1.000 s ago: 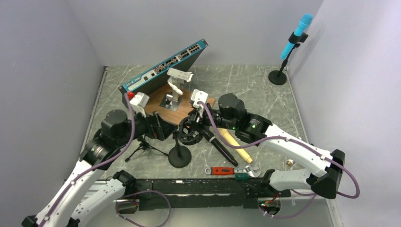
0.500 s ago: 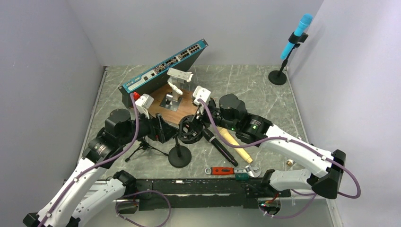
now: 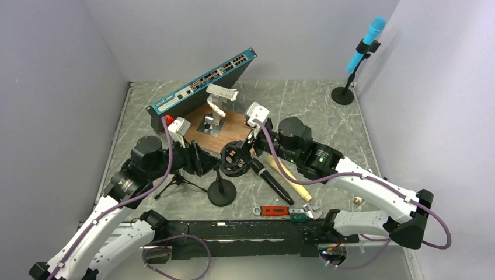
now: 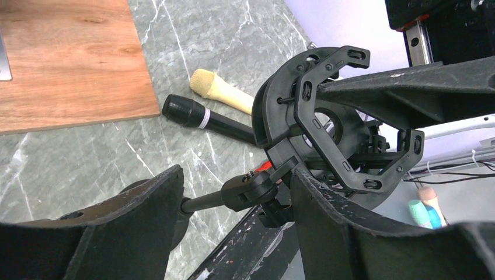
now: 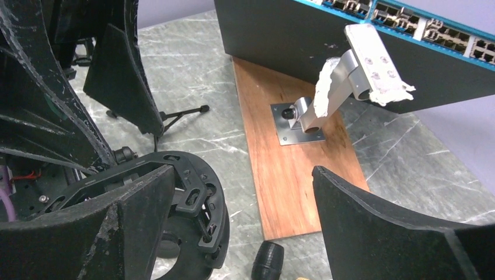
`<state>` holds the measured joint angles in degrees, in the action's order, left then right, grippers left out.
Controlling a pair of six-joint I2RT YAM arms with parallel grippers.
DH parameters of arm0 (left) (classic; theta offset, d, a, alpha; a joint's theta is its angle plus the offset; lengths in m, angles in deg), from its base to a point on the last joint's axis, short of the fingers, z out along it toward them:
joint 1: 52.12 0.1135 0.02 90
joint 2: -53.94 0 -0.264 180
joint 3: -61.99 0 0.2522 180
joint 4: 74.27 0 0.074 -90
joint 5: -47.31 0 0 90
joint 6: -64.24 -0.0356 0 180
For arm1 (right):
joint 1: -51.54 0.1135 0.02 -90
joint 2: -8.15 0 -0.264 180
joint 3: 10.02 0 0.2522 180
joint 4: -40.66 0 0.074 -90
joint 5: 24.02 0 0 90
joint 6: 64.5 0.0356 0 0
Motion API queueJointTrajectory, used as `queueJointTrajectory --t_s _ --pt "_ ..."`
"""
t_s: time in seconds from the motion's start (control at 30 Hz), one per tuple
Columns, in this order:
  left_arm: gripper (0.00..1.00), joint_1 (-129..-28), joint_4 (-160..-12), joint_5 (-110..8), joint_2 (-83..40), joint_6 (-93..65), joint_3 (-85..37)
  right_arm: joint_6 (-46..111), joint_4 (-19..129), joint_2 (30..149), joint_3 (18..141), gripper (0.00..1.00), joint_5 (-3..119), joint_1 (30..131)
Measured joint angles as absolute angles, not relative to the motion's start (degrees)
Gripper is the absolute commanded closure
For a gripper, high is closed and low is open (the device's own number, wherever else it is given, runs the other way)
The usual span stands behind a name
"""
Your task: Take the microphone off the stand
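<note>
- Top view: you have the microphone (image 3: 271,181) flat on the table (image 3: 303,105), out of the shock mount (image 3: 236,158). It lies just off the right gripper's (image 3: 245,149) fingertips, alongside a beige microphone (image 3: 290,179). I'd call the removal itself done.
- Top view: the left gripper (image 3: 201,163) sits at the stand (image 3: 222,192), just below the mount. My read is that it's there to brace the stand so it doesn't tip.
- Left wrist: the stand's swivel joint (image 4: 254,189) runs between the fingers (image 4: 146,216). The jaws are spread, with a gap on one side. I can't tell whether the other pad touches it, so don't count it as a clamp.
- Left wrist: the mount is empty, up past the fingertips. The microphone lies beyond it on the table, well clear of both pads.
- Right wrist: the fingers (image 5: 373,221) are wide apart and hold nothing. That fits a release with the microphone put down.
- Right wrist: the microphone's black end (image 5: 268,259) shows low between the fingers, apart from both. The mount's ring (image 5: 192,192) is close against one finger, so watch for a snag when you back out.
- Right wrist: the wooden board (image 5: 292,169) lies ahead of the open jaws, untouched.
</note>
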<state>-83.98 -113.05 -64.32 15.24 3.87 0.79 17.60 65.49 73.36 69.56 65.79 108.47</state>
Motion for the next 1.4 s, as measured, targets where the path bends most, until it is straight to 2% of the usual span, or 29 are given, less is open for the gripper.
queueJointTrajectory --t_s 0.33,0.6,0.77,0.97,1.2,1.4 --pt "0.39 -84.2 -110.0 -63.8 17.5 3.8 3.5 19.1 63.6 70.6 71.3 0.02 72.9 108.6" --pt "0.42 -84.2 -107.6 -64.4 17.5 4.0 8.7 19.0 55.6 62.1 68.7 0.0 83.2 108.5" --pt "0.38 -84.2 -104.9 -65.7 17.3 5.4 13.4 19.1 52.9 60.7 66.6 0.0 88.3 108.2" --pt "0.32 -84.2 -106.8 -65.0 16.2 5.2 13.3 19.0 53.4 63.4 65.8 0.0 91.0 108.0" --pt "0.32 -84.2 -108.0 -64.3 14.4 4.9 12.1 18.6 54.6 64.9 65.8 0.0 92.7 108.0" --pt "0.31 -84.2 -104.1 -65.3 14.8 7.1 17.0 18.4 54.3 63.7 65.8 0.0 93.3 108.0"
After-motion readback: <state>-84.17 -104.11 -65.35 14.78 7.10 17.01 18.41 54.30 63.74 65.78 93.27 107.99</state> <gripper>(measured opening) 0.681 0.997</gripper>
